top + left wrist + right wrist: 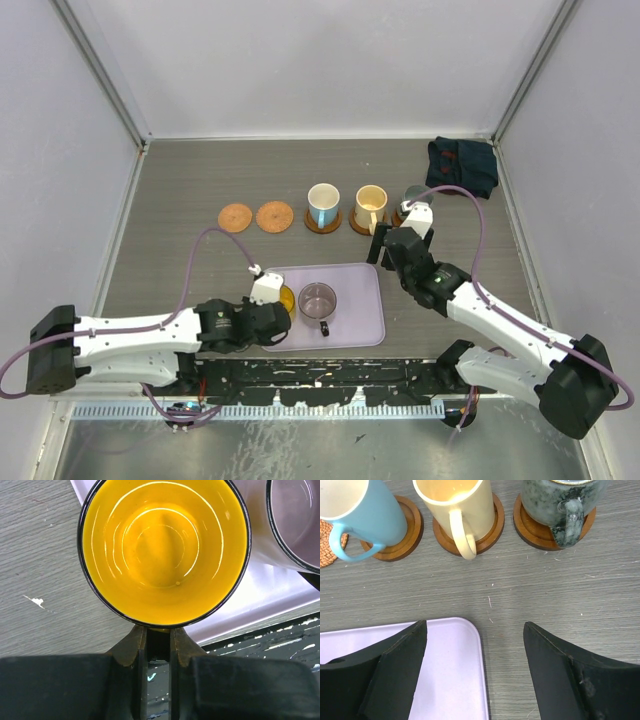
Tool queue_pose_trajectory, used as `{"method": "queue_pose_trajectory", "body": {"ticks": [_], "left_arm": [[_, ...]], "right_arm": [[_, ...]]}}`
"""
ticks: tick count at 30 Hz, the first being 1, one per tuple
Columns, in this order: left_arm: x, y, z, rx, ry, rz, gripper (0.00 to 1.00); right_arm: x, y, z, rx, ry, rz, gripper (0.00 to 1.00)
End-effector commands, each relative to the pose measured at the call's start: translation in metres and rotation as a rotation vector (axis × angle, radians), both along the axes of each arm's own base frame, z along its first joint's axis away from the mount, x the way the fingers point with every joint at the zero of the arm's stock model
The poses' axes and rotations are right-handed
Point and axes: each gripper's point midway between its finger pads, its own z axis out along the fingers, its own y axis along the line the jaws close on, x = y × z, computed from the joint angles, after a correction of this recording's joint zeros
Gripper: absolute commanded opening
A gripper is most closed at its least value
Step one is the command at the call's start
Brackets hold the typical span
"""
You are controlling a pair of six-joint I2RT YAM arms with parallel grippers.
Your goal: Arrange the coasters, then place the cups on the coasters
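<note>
Pinching the orange cup (165, 550) only by its handle, the left fingers (134, 647) could let it swing and drop; right fingers (395, 670) stand apart.

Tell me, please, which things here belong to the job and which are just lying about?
Job: five coasters; blue cup, cream cup, grey-green cup, orange cup, purplish cup; lilac tray.
Lying about: dark cloth.

no readable text, no labels or brands, no numbers or signs in any view
</note>
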Motion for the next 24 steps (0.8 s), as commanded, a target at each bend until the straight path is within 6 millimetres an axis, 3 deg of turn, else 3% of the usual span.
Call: {"method": "queue_pose_trajectory", "body": {"ticks": [1,11,16,24], "left_arm": [[0.016,-0.012,0.033,-0.065,-0.100,0.009,0.00],[0.058,-0.010,0.101,-0.093,-0.378,0.040,0.00],[0.091,-0.006,0.103,-0.090,-0.407,0.111,0.00],[0.170,0.004,0.107,-0.135,-0.418,0.191,0.00]], "right_arm": [[0.004,0.007,0.007,0.049,-0.028,0.000,0.82],[0.002,0.005,-0.002,0.052,-0.019,-0.004,0.81],[0.001,0.005,-0.003,0.052,-0.020,-0.005,0.81],[0.003,-0.009,0.002,0.005,-0.046,-0.053,0.81]]}}
